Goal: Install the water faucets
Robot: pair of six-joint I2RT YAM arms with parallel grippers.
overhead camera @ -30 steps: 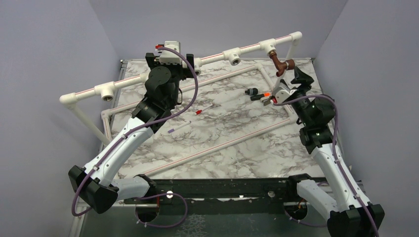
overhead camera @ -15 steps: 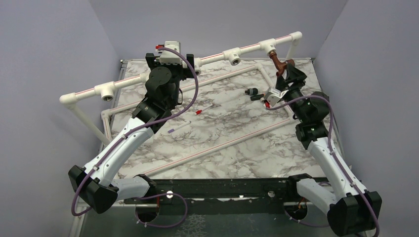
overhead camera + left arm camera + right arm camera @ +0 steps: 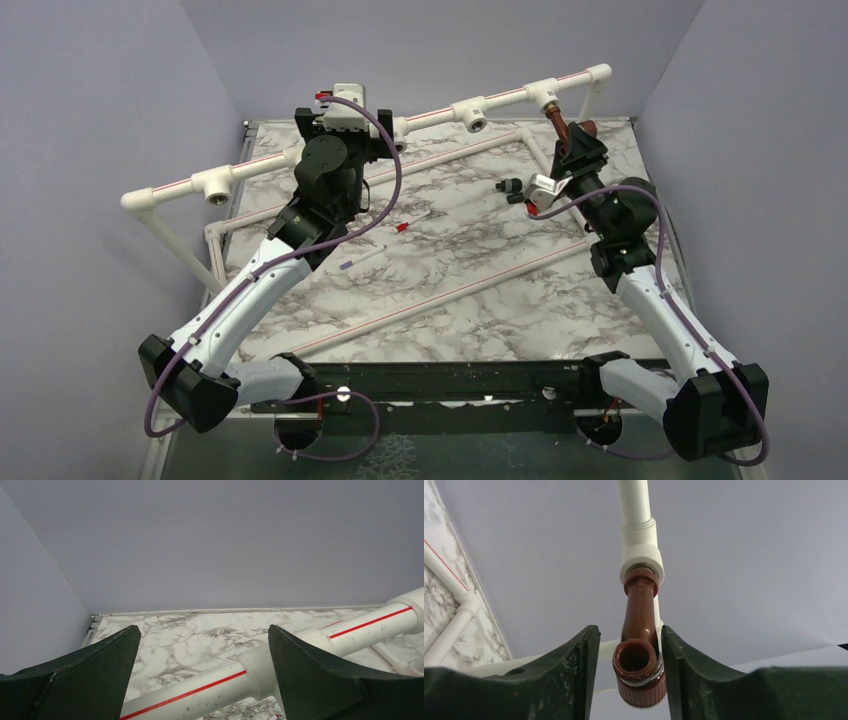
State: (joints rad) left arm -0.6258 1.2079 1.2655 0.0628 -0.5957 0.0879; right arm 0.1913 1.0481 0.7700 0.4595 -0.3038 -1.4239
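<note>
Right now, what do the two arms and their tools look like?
Both the left arm and right arm have white link shells, black joint housings and black bases. A purple cable loops along each. Each wrist carries a white camera block. The left tool and right tool have dark, broad wedge fingers tapering to tips.

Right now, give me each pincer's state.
Left pincer: open, holding nothing.
Right pincer: open, straddling the tap, not clamped.

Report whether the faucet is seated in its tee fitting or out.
In. The faucet has its collar in the mouth of the white tee fitting; how deeply threaded, cannot tell.
</note>
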